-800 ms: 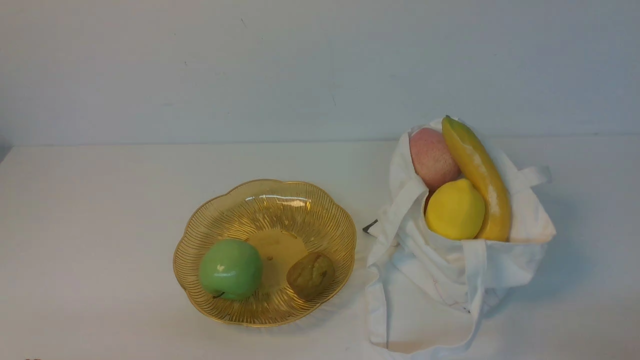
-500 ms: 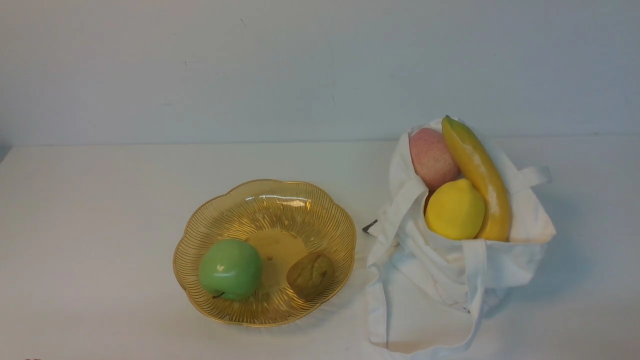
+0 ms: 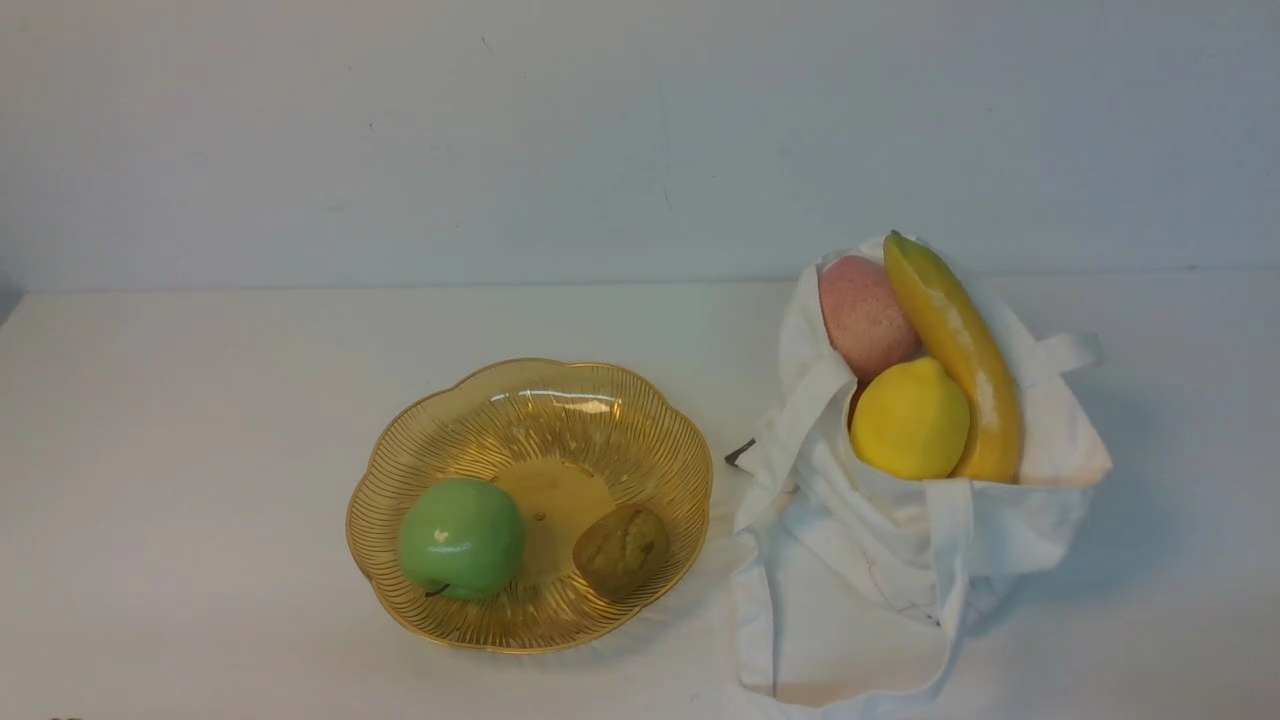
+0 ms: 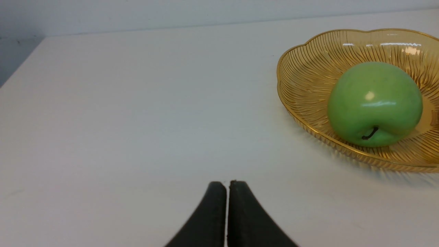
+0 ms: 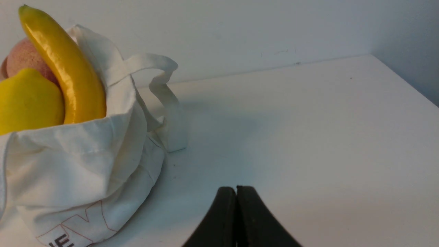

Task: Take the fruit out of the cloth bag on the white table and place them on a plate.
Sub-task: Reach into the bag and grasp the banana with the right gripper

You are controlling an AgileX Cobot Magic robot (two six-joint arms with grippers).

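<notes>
A white cloth bag (image 3: 880, 560) lies on the white table (image 3: 200, 420) at the right, its mouth open. In it sit a long yellow banana (image 3: 955, 350), a round yellow lemon (image 3: 908, 420) and a pinkish-red speckled fruit (image 3: 865, 315). Left of the bag stands the amber scalloped plate (image 3: 600, 410). Neither arm shows in the front view. My left gripper (image 4: 228, 183) is shut and empty over bare table, apart from the plate (image 4: 308, 68). My right gripper (image 5: 236, 189) is shut and empty, beside the bag (image 5: 75, 164), where the banana (image 5: 65, 68) and lemon (image 5: 27, 99) show.
A glossy green apple (image 3: 462, 537) and a small brown wrinkled lump (image 3: 622, 550) lie in the plate. The apple (image 4: 374, 103) also shows in the left wrist view. A strap handle (image 5: 164, 99) loops out from the bag. A grey wall stands behind the table.
</notes>
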